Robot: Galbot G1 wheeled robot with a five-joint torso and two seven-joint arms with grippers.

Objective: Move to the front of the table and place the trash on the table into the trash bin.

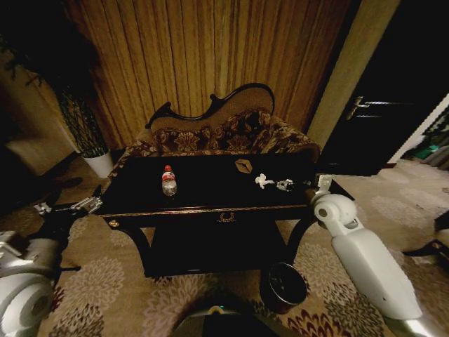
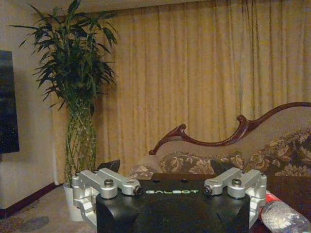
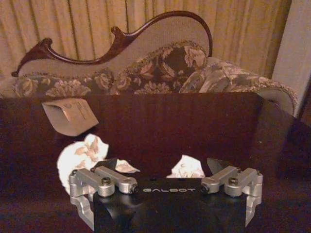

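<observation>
So the robot's parked at the front of the table (image 1: 210,184), the glossy black one with gold trim. The bottle (image 1: 169,180) with the red cap lies on its side on the left half of the top, about midway between front and back edges. The tan angular piece (image 1: 243,166) sits toward the back edge, right of centre. A crumpled white paper bit (image 1: 263,181) lies right of that, and another bit (image 1: 284,185) just beside it, close to the right gripper (image 1: 316,187), which hangs over the right end of the table. In the right wrist view its fingers stand wide apart with one paper bit (image 3: 187,167) between them, half hidden by the gripper body. The left gripper (image 1: 90,204) hovers off the table's left end, fingers also spread, nothing in them; the bottle is cut off in its wrist view. The trash bin (image 1: 283,286) is on the carpet by the front right leg, pretty dark and hard to make out inside
</observation>
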